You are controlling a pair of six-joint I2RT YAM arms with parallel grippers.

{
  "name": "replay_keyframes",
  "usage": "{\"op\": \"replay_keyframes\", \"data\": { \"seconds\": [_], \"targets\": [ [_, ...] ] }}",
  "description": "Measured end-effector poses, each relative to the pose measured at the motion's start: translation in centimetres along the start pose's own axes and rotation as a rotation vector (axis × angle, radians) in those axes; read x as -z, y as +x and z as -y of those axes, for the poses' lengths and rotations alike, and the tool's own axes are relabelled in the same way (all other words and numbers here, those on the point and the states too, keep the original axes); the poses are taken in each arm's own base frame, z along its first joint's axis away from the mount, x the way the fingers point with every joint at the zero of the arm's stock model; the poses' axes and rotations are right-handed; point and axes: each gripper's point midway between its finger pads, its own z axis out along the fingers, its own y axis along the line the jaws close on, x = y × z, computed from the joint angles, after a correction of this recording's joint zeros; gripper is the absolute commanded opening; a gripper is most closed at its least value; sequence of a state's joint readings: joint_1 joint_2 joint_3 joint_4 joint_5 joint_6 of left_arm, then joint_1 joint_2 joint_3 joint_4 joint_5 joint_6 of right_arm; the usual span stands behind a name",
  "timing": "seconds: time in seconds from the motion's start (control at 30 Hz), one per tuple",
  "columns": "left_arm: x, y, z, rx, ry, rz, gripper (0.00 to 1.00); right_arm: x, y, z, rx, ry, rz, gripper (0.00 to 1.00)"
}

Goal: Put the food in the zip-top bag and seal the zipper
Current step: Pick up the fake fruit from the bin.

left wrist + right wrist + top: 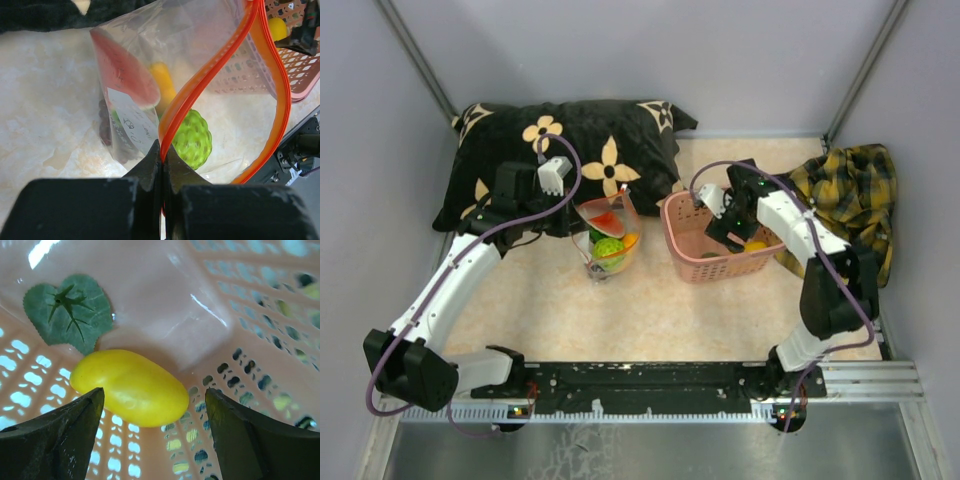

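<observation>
Elbow (pixel 832 295) bent, right tool (pixel 154 397) straddles yellow fruit (pixel 130 387).

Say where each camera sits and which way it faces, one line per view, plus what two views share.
Top external: above and behind the bases, looking down on the table; left arm and right arm show whole.
Left wrist: on the left arm, looking along the shut left gripper, which pinches the zipper of the zip-top bag.
Right wrist: on the right arm, looking down into the pink basket at a yellow piece; the open right gripper straddles it.
Shared: both wrist views show that yellow piece.
</observation>
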State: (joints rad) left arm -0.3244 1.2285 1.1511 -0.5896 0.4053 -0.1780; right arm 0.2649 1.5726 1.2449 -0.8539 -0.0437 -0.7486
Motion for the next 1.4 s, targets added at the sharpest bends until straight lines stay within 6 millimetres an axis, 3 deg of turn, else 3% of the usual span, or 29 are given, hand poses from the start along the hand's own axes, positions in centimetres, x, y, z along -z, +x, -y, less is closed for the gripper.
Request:
{"op": "replay_keyframes", "data": {
  "seconds": [0.17, 0.47, 0.6, 0.73, 0.83, 1.07, 1.2, 1.4],
  "targets": [
    [0.0, 0.0, 0.0, 0.000, 0.001, 0.000, 0.00, -2.6, 1.8, -1.1, 0.100, -0.111, -0.110, 0.82],
    [0.0, -0.1, 0.0, -0.001, 0.003, 0.003, 0.00, -3.0, 2.6, -1.0, 0.193, -0.159, -0.164, 0.81],
    [0.0, -0.1, 0.0, -0.001, 0.003, 0.003, 0.00, -3.2, 2.1, -0.9, 0.201, -0.156, -0.139, 0.80],
    [0.0, -0.1, 0.0, -0.001, 0.002, 0.004, 0.00, -3.6, 0.3, 0.3, 0.192, -0.084, -0.052, 0.80],
    [0.0, -0.1, 0.0, -0.001, 0.002, 0.004, 0.00, -2.9, -1.6, 1.3, 0.164, -0.014, 0.039, 0.80],
    [0.0, -0.1, 0.0, -0.001, 0.002, 0.004, 0.00, 1.8, -5.4, 3.4, 0.025, 0.161, 0.265, 0.78],
    [-0.1, 0.0, 0.0, 0.000, 0.003, 0.002, 0.00, 3.2, -5.1, 2.9, -0.008, 0.193, 0.307, 0.78],
    [-0.1, 0.0, 0.0, 0.000, 0.006, 0.001, 0.00, 2.5, -3.5, 1.5, 0.015, 0.129, 0.238, 0.78]
  ]
}}
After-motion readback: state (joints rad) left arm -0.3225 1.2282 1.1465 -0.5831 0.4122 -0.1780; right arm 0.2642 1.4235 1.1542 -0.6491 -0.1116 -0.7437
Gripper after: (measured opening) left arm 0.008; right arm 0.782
